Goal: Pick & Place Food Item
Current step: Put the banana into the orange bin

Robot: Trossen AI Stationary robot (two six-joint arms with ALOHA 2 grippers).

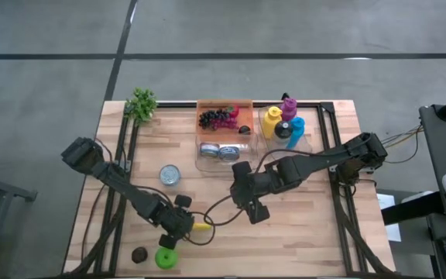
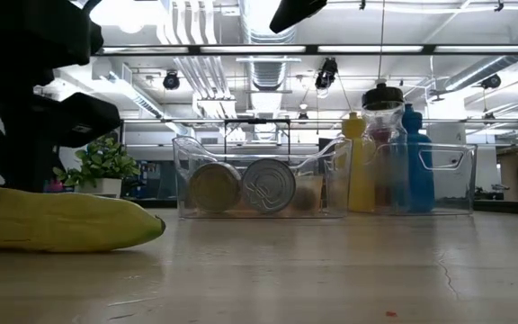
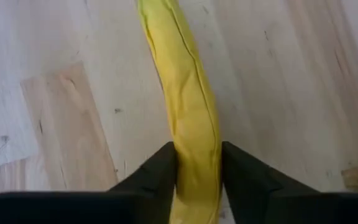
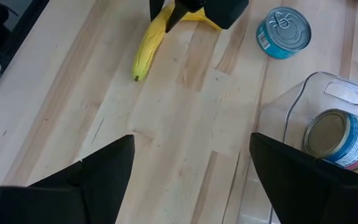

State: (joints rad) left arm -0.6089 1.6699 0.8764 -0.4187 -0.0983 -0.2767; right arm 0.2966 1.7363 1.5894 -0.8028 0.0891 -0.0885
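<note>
A yellow banana (image 3: 194, 118) lies on the wooden table near its front edge; it also shows in the high view (image 1: 200, 227), the low view (image 2: 61, 220) and the right wrist view (image 4: 146, 50). My left gripper (image 1: 183, 225) is shut on the banana. My right gripper (image 1: 255, 211) is open and empty above the table's middle, right of the banana. Two clear bins stand at the back: one (image 1: 224, 128) holds grapes and two cans, the other (image 1: 285, 124) holds bottles. My left gripper pinches the banana between its two fingers (image 3: 160, 177), one on each long side near its middle. The fingers close across the banana. One end of the banana points toward the table's right, and its underside rests on the table (image 2: 79, 245).
A teal can (image 1: 170, 175) lies left of the middle. A green round thing (image 1: 165, 257) and a dark round thing (image 1: 138, 254) sit at the front edge. A small plant (image 1: 141, 105) stands at the back left. Bare wood lies between the banana and the bins.
</note>
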